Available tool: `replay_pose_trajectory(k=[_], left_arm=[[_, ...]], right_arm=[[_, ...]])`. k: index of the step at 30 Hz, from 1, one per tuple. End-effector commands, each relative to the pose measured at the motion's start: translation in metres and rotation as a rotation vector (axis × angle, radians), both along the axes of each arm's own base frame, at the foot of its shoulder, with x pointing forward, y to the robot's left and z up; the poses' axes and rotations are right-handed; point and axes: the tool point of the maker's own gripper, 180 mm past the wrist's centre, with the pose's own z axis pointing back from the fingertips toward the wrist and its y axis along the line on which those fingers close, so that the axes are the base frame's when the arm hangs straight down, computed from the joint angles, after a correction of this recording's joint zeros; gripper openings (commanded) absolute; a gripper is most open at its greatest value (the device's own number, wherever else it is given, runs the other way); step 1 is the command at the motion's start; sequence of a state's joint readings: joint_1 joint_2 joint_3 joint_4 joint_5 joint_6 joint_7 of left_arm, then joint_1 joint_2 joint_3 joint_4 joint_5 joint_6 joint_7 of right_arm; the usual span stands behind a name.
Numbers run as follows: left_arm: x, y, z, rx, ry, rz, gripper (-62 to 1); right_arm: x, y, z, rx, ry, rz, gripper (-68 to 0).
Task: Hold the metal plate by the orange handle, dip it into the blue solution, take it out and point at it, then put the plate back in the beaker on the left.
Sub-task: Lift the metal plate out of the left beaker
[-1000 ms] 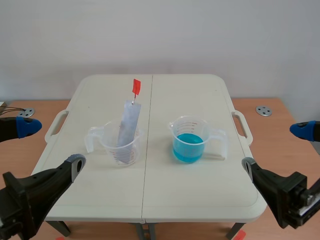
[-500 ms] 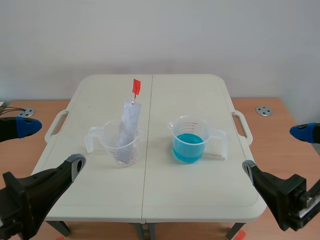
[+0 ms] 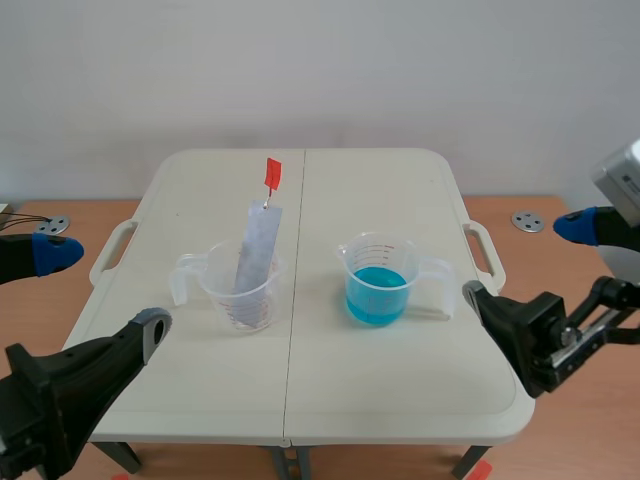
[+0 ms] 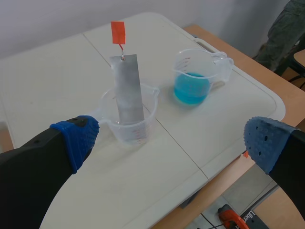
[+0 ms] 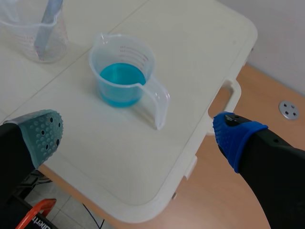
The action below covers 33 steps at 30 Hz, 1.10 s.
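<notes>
The desk (image 3: 300, 390) carried the whole job, and by the look of it no step was done yet. Grasping, dipping, lifting out, pointing and returning were all left.

The left arm hung well up at the desk's near corner. The left tool (image 4: 170, 138) was spread wide and held nothing, its blue pads well apart. The right arm stood about as high off the desk's right edge and angled in toward the middle. The right tool (image 5: 138, 131) was likewise spread wide and empty, with one grey-green pad and one blue.

The left beaker (image 3: 238, 295) stood ahead of the left tool, in line with the gap between its fingers but clear of both. The right beaker (image 5: 125, 71) stood ahead of the right tool, also in line with its gap, with its grip turned back toward that tool. The solution (image 5: 122, 83) filled only its lower part.

The plate (image 4: 127, 88) leaned in the left beaker, foot at the bottom and most of its length above the rim, so it sat straight ahead of the left tool and well off from the right one. The handle (image 4: 117, 32), a small orange tag on a short wire at the plate's top, was the point farthest ahead of the left tool, and nothing touched it. The likely first move was for a tool to close on that tag.
</notes>
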State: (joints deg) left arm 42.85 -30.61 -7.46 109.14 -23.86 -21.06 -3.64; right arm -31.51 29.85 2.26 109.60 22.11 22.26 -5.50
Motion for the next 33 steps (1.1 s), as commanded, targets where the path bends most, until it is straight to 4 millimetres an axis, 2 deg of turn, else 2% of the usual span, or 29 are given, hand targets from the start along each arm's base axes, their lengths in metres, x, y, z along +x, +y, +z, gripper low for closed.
replay_pose_trajectory(k=[1, 8, 9, 10, 12, 13, 14, 17, 24, 29, 33], left_arm=[[0.001, -0.003, 0.007, -0.029, -0.024, -0.004, 1.4], [0.01, -0.003, 0.015, -0.026, -0.062, -0.004, 1.4], [0.011, -0.003, 0.015, -0.023, -0.063, -0.004, -2.9], [0.012, -0.003, 0.015, -0.019, -0.064, -0.005, -16.4], [0.014, -0.003, 0.014, -0.008, -0.058, -0.005, -54.2], [0.014, -0.003, 0.014, -0.004, -0.058, -0.006, -60.6], [0.014, -0.002, 0.013, -0.002, -0.058, -0.004, -58.4], [0.009, 0.004, 0.009, 0.01, -0.038, 0.011, -58.4], [-0.023, 0.04, -0.006, 0.068, 0.045, 0.082, -58.4], [-0.052, 0.063, -0.023, 0.142, 0.153, 0.111, -58.4], [-0.079, 0.069, -0.038, 0.211, 0.24, 0.091, -58.4]], right_arm=[[0.007, 0.01, 0.011, 0.027, -0.035, 0.021, -1.2], [0.026, 0.047, 0.02, 0.063, -0.045, 0.074, -1.2], [0.029, 0.052, 0.022, 0.07, -0.048, 0.079, -1.2], [0.032, 0.056, 0.024, 0.078, -0.05, 0.082, -1.2], [0.04, 0.065, 0.027, 0.1, -0.058, 0.084, -1.2], [0.043, 0.069, 0.029, 0.109, -0.063, 0.085, -1.2], [0.046, 0.073, 0.03, 0.114, -0.069, 0.085, -1.2], [0.054, 0.083, 0.035, 0.113, -0.088, 0.092, -1.2], [0.068, 0.1, 0.054, 0.152, -0.138, 0.09, -1.2], [0.08, 0.112, 0.049, 0.2, -0.127, 0.093, -1.2], [0.094, 0.118, 0.039, 0.234, -0.114, 0.093, -1.2]])
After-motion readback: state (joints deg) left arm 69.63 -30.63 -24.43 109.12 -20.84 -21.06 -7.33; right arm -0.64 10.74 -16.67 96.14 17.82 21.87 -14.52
